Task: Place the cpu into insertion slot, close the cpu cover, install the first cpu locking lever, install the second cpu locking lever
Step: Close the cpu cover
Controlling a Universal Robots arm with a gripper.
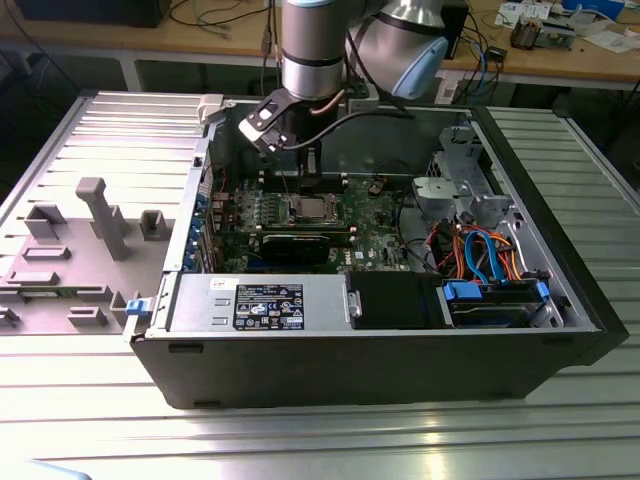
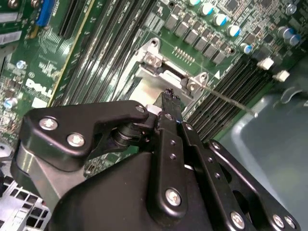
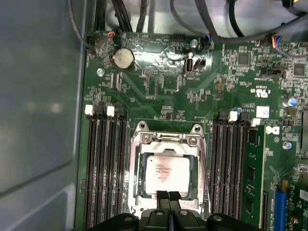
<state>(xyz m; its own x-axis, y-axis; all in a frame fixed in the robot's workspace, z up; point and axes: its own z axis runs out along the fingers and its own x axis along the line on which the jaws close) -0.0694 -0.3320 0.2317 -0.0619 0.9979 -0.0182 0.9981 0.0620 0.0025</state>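
The gripper [image 3: 168,196] hangs over the motherboard a little above the middle of the exterior view. Its fingers are pinched tight with nothing between them, the tips just over one edge of the cpu [image 3: 167,174]. The chip lies flat in the insertion slot [image 3: 143,176], and the cpu cover [image 3: 136,159] looks to be down around it. My worry is those closed tips pressing off-centre and tilting the chip on its contacts, or skidding off the thin lever rod [image 2: 228,100] that juts out beside the socket.
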